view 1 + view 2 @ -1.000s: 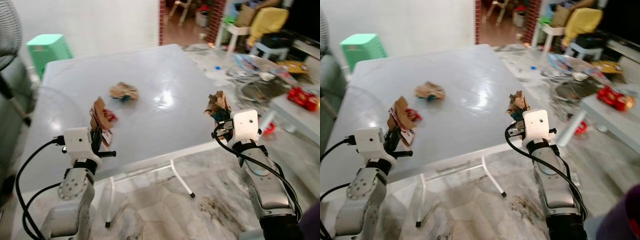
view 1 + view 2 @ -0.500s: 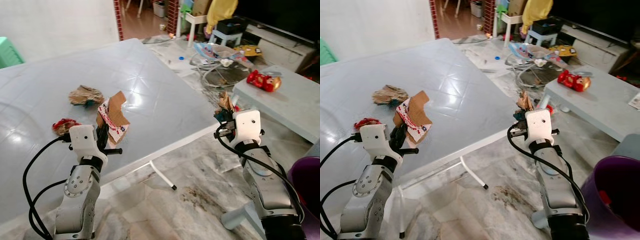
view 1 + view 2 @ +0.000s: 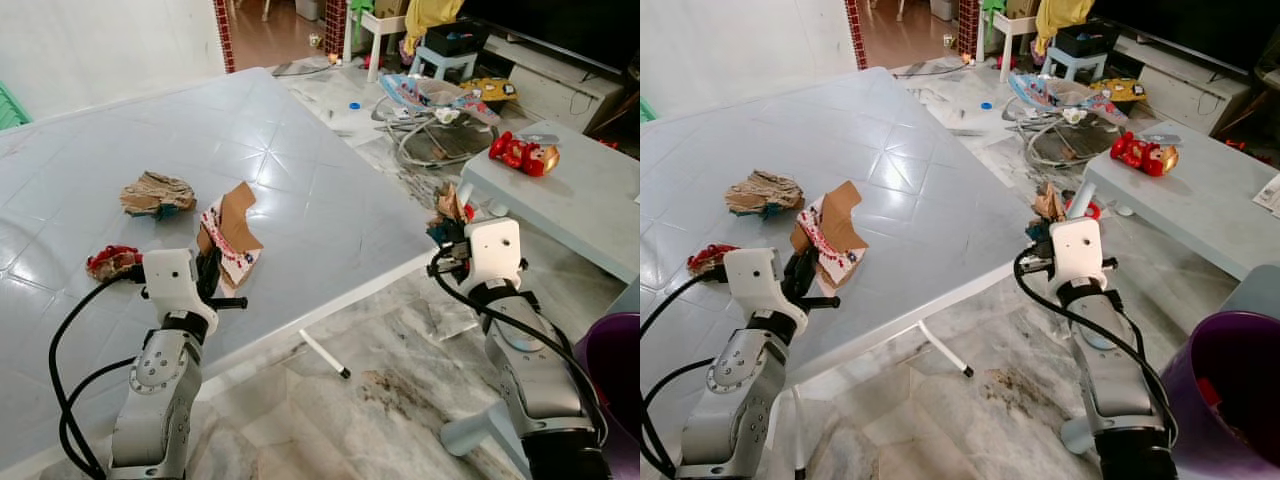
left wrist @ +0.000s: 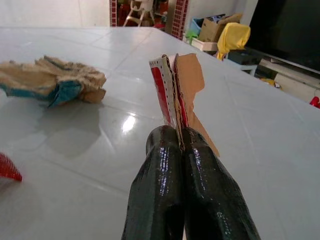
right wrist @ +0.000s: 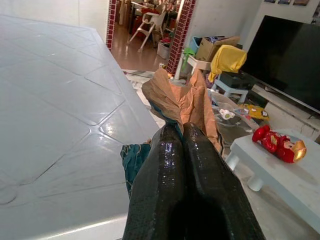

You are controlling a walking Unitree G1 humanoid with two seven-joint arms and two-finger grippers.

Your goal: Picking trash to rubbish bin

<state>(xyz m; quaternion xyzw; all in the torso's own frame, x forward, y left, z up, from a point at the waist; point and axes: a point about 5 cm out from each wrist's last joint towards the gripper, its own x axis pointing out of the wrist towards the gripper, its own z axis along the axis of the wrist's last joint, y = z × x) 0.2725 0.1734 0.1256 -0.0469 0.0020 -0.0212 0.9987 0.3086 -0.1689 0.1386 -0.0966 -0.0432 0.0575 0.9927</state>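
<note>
My left gripper [image 3: 212, 272] is shut on a flat piece of cardboard [image 3: 232, 232] with a red and white print, held up over the near part of the grey table [image 3: 330, 180]; the left wrist view has the cardboard [image 4: 177, 85] pinched between the two black fingers. My right gripper [image 3: 447, 232] is shut on a crumpled brown and teal wrapper [image 5: 182, 100], held just off the table's right edge. A crumpled brown wad [image 3: 155, 193] and a small red wrapper [image 3: 110, 262] lie on the table. The purple rubbish bin [image 3: 1225, 390] stands at the lower right.
A low grey side table [image 3: 570, 195] with a red toy [image 3: 522, 153] stands to the right. Clutter, cables and a baby bouncer [image 3: 430, 100] cover the floor beyond it. The marble floor [image 3: 380, 400] under the table's edge is stained.
The camera has turned a little further right and down, so the table slid left and the bin shows more. Both grippers keep their hold on the same pieces.
</note>
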